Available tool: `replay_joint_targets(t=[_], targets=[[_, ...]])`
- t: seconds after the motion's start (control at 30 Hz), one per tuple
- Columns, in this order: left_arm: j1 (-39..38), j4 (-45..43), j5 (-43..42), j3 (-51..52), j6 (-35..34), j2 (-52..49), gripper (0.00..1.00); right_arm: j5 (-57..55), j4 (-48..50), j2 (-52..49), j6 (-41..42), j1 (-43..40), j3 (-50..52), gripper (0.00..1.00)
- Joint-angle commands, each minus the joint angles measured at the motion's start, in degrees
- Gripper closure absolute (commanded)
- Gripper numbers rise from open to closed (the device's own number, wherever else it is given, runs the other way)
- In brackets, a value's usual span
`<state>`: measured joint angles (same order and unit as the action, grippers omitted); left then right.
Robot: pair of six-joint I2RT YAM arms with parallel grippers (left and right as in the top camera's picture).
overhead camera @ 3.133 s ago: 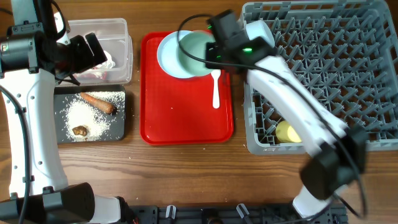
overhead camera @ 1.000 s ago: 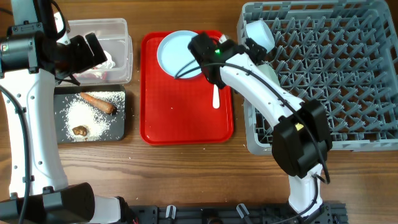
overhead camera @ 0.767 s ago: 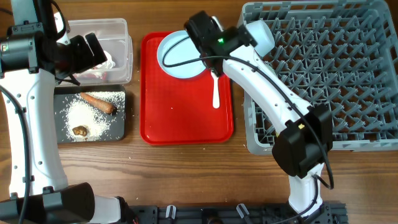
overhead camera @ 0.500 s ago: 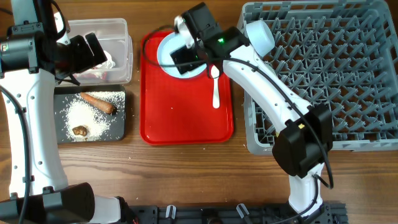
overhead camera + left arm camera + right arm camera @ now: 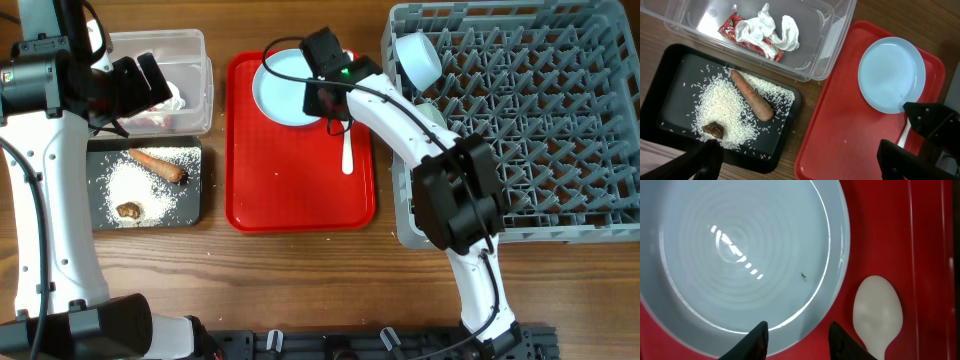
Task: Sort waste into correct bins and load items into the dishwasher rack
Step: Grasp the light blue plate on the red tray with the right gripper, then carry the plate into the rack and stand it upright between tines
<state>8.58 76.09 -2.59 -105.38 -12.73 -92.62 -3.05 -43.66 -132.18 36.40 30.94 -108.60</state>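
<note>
The pale blue plate point(image 5: 282, 85) lies at the back of the red tray point(image 5: 290, 190), with the white spoon point(image 5: 347, 145) to its right. My right gripper point(image 5: 320, 98) is open and low over the plate's right rim. In the right wrist view its fingertips point(image 5: 799, 335) straddle the plate's edge point(image 5: 740, 255), with the spoon's bowl point(image 5: 877, 312) beside it. Two pale bowls stand in the grey dishwasher rack point(image 5: 560, 120). The yellow cup is hidden by my right arm. My left gripper point(image 5: 150, 82) is open and empty above the clear tub point(image 5: 195, 45).
The tub point(image 5: 835, 30) holds the red-and-white wrapper point(image 5: 747, 40) and white tissue point(image 5: 772, 27). The black bin point(image 5: 670, 65) holds the carrot point(image 5: 752, 95), rice grains point(image 5: 722, 107) and the brown lump point(image 5: 714, 129). The rack stands right of the tray.
My right gripper carried a mint bowl from the plate to the rack's left side, let it go, and came back down over the plate's right rim. The left arm has not moved.
</note>
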Motion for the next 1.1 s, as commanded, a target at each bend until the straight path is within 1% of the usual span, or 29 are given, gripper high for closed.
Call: replay_joint_targets(t=[0.0,0.1,0.23,0.3,0.43,0.47,0.5,0.6,0.73,0.83,0.9,0.93,0.97,1.03,1.07], targets=[[0.22,-0.17,0.76,-0.7,0.31,0.35,0.0,-1.05,-0.37,-1.9,2.47,0.2,0.61,0.62],[0.22,-0.17,0.76,-0.7,0.31,0.35,0.0,-1.03,-0.07,-2.82,4.17,0.2,0.87,0.63],[0.22,-0.17,0.74,-0.7,0.31,0.35,0.0,0.15,0.96,-4.92,4.26,0.17,1.27,0.64],[0.22,-0.17,0.76,-0.7,0.33,0.35,0.0,1.66,0.98,-5.27,4.24,0.15,1.27,0.67],[0.22,-0.17,0.76,-0.7,0.31,0.35,0.0,2.36,0.24,-5.2,4.09,0.17,1.27,0.8],[0.22,-0.15,0.74,-0.7,0.31,0.35,0.0,2.93,-0.37,-5.2,4.07,0.15,1.27,0.89],[0.22,-0.17,0.76,-0.7,0.33,0.35,0.0,3.19,-0.92,-5.18,4.09,0.15,1.25,0.96],[0.22,-0.17,0.76,-0.7,0.31,0.35,0.0,3.78,-3.23,-4.94,3.76,-0.2,0.5,0.96],[0.22,-0.17,0.74,-0.7,0.31,0.35,0.0,4.81,-4.44,-1.09,-5.16,-0.81,-0.15,0.96],[0.22,-0.15,0.74,-0.7,0.33,0.35,0.0,4.22,-4.42,6.38,-14.82,-1.03,-0.15,0.96],[0.22,-0.17,0.74,-0.7,0.31,0.35,0.0,2.1,-4.83,10.25,-18.56,-1.03,-0.15,0.96],[0.22,-0.17,0.76,-0.7,0.31,0.35,0.0,-1.66,-5.6,13.05,-19.63,-1.03,-0.15,0.96],[0.22,-0.17,0.76,-0.7,0.31,0.35,0.0,-8.0,-6.99,16.83,-19.93,-1.03,-0.15,0.96],[0.22,-0.17,0.76,-0.7,0.33,0.35,0.0,-15.37,-9.11,20.94,-19.91,-1.03,-0.15,0.96],[0.22,-0.17,0.76,-0.7,0.31,0.35,0.0,-20.96,-10.82,23.65,-19.91,-1.03,-0.15,0.96]])
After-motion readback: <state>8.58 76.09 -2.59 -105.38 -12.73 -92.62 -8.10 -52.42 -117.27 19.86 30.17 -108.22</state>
